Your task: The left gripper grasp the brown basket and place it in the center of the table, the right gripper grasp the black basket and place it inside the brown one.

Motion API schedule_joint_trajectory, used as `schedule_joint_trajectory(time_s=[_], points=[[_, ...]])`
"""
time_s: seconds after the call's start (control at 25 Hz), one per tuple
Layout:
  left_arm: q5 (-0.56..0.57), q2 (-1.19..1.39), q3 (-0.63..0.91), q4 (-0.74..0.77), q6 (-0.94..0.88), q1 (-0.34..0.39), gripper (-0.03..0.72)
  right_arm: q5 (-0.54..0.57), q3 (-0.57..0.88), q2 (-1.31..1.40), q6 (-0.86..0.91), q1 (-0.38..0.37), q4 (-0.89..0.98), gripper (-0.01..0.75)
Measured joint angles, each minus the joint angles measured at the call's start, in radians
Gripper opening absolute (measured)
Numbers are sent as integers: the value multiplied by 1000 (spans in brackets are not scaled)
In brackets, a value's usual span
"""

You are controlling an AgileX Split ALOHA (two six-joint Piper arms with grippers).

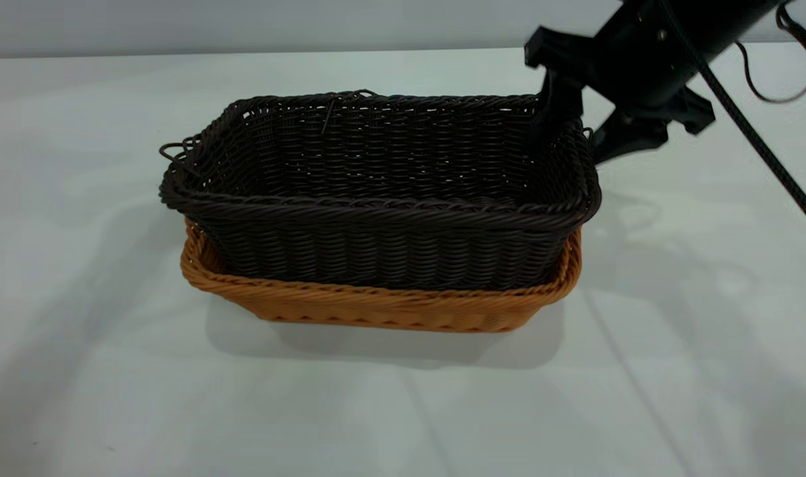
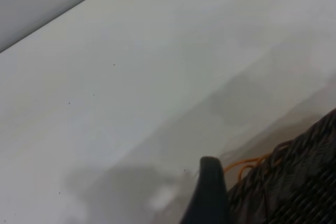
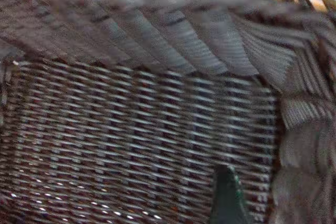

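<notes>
The black basket (image 1: 376, 199) sits inside the brown basket (image 1: 383, 308) near the middle of the white table (image 1: 111, 371). My right gripper (image 1: 578, 146) is open and straddles the black basket's right end wall, one finger inside and one outside. In the right wrist view a fingertip (image 3: 227, 198) stands inside the black basket (image 3: 131, 129), apart from the wall. My left gripper (image 2: 210, 195) shows only as a dark part in the left wrist view, close beside the black basket's end (image 2: 299, 182) and the brown basket's orange loop handle (image 2: 247, 163). It is out of the exterior view.
The right arm's black cable (image 1: 761, 152) hangs across the table's right side. Bare white tabletop lies all round the stacked baskets, and a grey wall (image 1: 244, 23) runs behind the far edge.
</notes>
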Motion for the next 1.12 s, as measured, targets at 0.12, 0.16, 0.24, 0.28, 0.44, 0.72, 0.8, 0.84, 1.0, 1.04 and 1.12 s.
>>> schedule_joint_trajectory(time_s=[0.12, 0.16, 0.24, 0.28, 0.44, 0.72, 0.8, 0.84, 1.0, 1.04, 1.12], points=[[0, 0, 0, 0, 0, 0, 551, 32, -37, -23, -4, 0, -18, 445], [0, 0, 0, 0, 0, 0, 551, 43, -49, -40, -4, 0, -30, 456], [-1, 0, 0, 0, 0, 0, 551, 58, -67, -80, -5, -1, -75, 482], [0, -2, 0, 0, 0, 0, 551, 63, -75, -108, -6, -5, -97, 493], [0, -53, -3, 2, 0, 0, 551, 100, -91, -251, -4, -47, -183, 513], [9, -241, -8, 28, -5, 0, 551, 198, -92, -535, -8, -137, -210, 517], [29, -295, -8, 59, -26, 0, 551, 234, -92, -629, -11, -141, -214, 517], [41, -326, -8, 80, -44, 0, 551, 256, -92, -683, -12, -141, -216, 517], [119, -448, -8, 178, -143, 0, 551, 368, -92, -883, -15, -141, -237, 517], [144, -480, -8, 207, -182, 0, 551, 408, -92, -925, -14, -141, -244, 517], [198, -540, -8, 256, -273, 0, 551, 492, -92, -987, -11, -141, -261, 517]])
